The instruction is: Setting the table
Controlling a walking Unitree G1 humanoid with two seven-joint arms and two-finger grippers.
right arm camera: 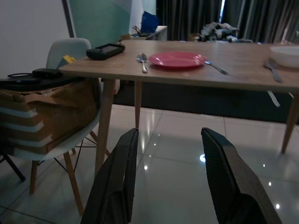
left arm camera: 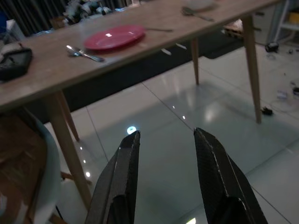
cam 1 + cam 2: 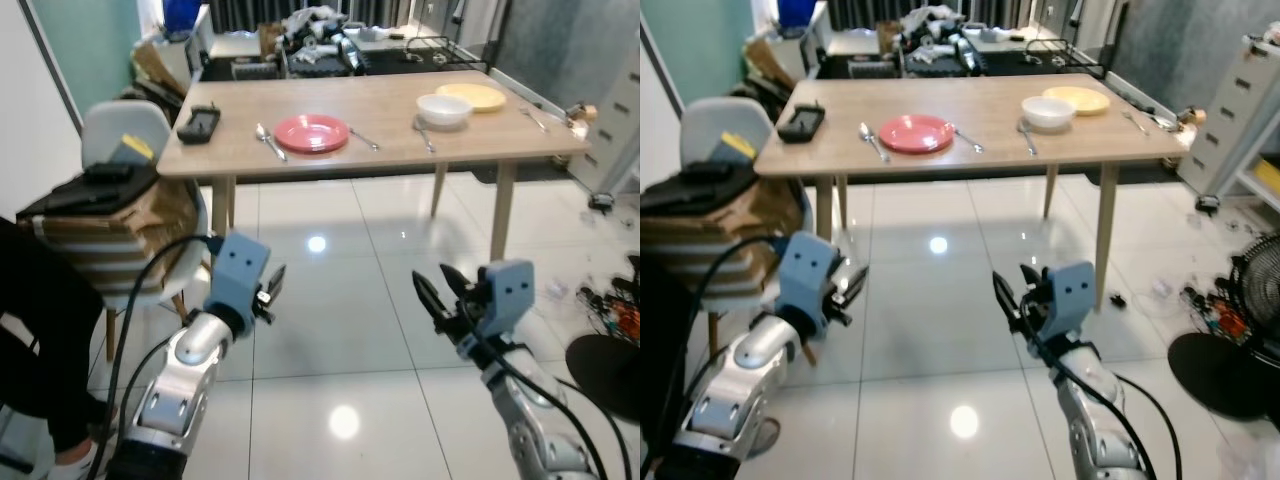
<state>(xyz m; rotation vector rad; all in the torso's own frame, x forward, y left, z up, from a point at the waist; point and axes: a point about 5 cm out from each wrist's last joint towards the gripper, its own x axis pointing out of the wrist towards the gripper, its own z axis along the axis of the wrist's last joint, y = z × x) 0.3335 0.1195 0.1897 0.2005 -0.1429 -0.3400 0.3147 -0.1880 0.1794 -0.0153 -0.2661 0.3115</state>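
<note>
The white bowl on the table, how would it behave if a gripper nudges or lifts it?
The white bowl looks rigid and glossy, so probably slippery for two thin fingers. Its low, wide shape suggests sliding on the smooth wooden table, not tipping. Possibly breakable.

We're standing back from the table [image 3: 390, 120], floor between us and it. On the table, left to right: a remote-like gadget [image 3: 198, 123] near the left edge, then a spoon [image 3: 269, 140], a plate [image 3: 311, 133] just right of it, and a fork [image 3: 362, 138] on the plate's right side. Further right there's a second spoon [image 3: 425, 135], with a bowl [image 3: 443, 109] just behind it and another plate [image 3: 472, 96] behind the bowl. One more fork [image 3: 533, 119] lies near the right end. A chair [image 3: 125, 135] sits off the table's left corner with a box [image 3: 110, 225] on its seat. Behind the table there's a cluttered counter [image 3: 320, 50]. A fan base [image 3: 1230, 370] stands on the floor, far right.
</note>
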